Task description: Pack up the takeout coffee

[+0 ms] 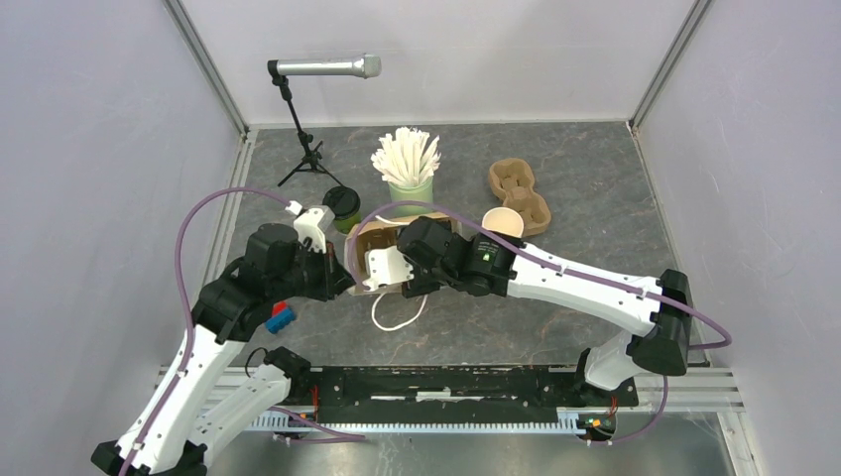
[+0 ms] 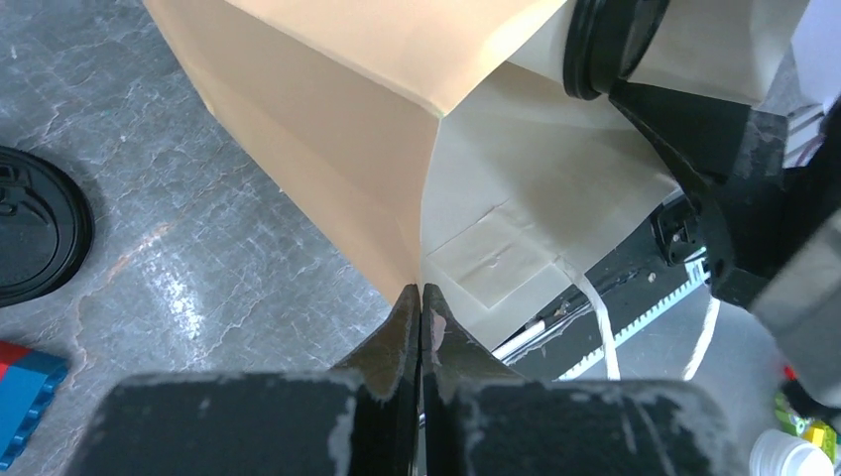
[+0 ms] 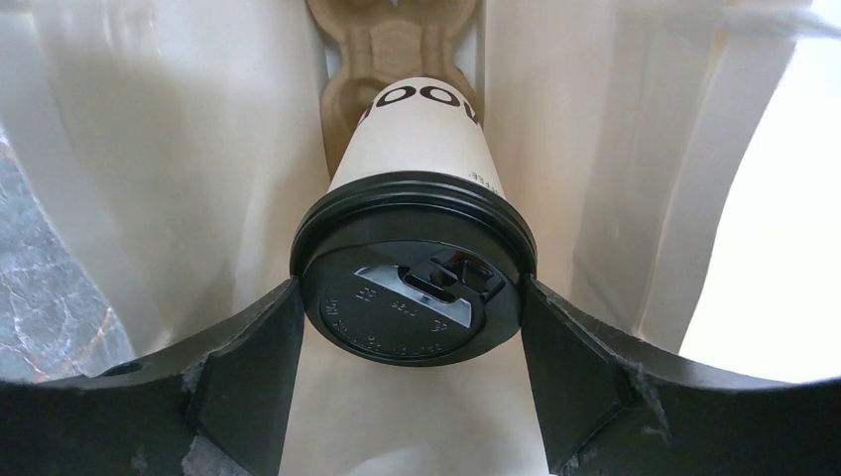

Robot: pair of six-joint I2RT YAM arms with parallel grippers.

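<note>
The left gripper (image 2: 421, 332), fingers pressed together, pinches the paper bag (image 2: 327, 149) edge. The right gripper (image 3: 412, 302) clamps the white cup (image 3: 421, 129) at its lid inside; wall clearance apparently narrow.

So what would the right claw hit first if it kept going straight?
Probably the cardboard cup tray inside the paper bag, just beyond the white cup the right claw holds; depth is unclear.

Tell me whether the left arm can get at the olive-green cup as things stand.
Probably not yet. The olive-green cup stands close beside it with nothing in between, but the left gripper is shut on the edge of the paper bag. It would have to let go of that first.
</note>
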